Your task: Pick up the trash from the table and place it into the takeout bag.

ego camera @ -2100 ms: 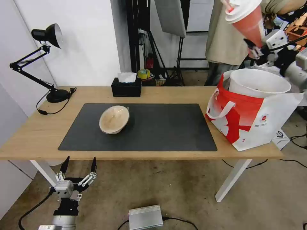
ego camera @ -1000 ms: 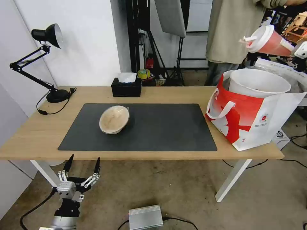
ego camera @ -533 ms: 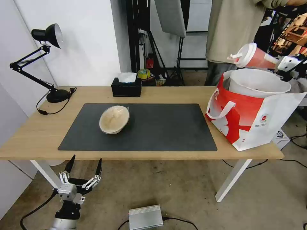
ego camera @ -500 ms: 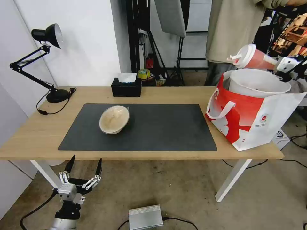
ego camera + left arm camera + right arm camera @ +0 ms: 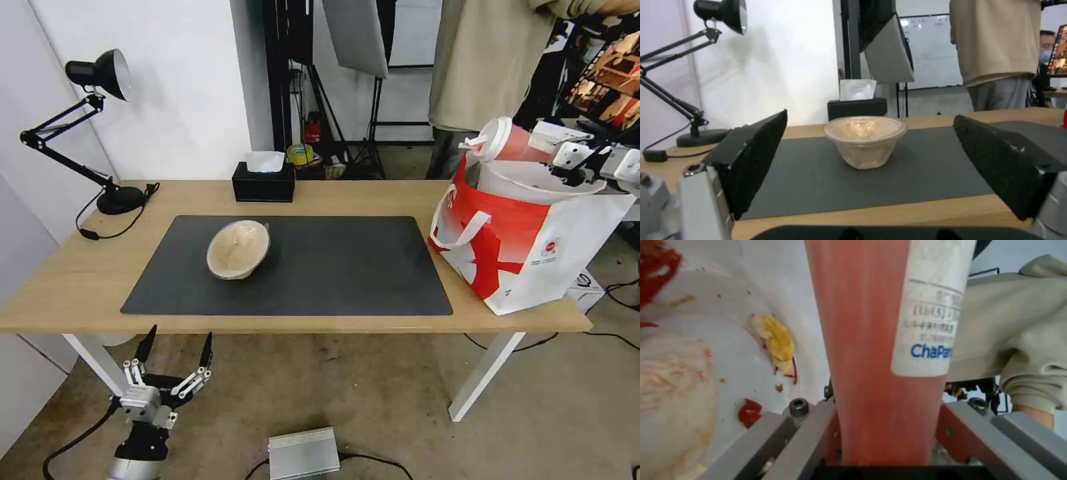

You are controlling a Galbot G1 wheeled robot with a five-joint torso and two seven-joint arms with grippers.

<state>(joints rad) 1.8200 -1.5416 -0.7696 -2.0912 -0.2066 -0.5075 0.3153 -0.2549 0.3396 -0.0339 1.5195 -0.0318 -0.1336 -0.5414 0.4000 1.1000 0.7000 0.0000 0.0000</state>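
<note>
Head camera overlooks table [image 5: 80, 280] — left wrist shares it, low, level.

The white bowl [image 5: 533, 181] sits mostly sunk in the takeout bag [image 5: 527, 247], only its rim showing. The red cup [image 5: 880, 340] runs off the wrist picture's top, lid and straw cut away; its label reads only "ChaPan", the small print blurred. The bag's round logo [image 5: 549, 247] is too small to read

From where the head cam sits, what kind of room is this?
Probably a lab or studio staged as an office desk: a light-wood table with a desk lamp and tissue box, but light stands and a hanging panel behind it, and loose cables and a metal box on bare floor.
</note>
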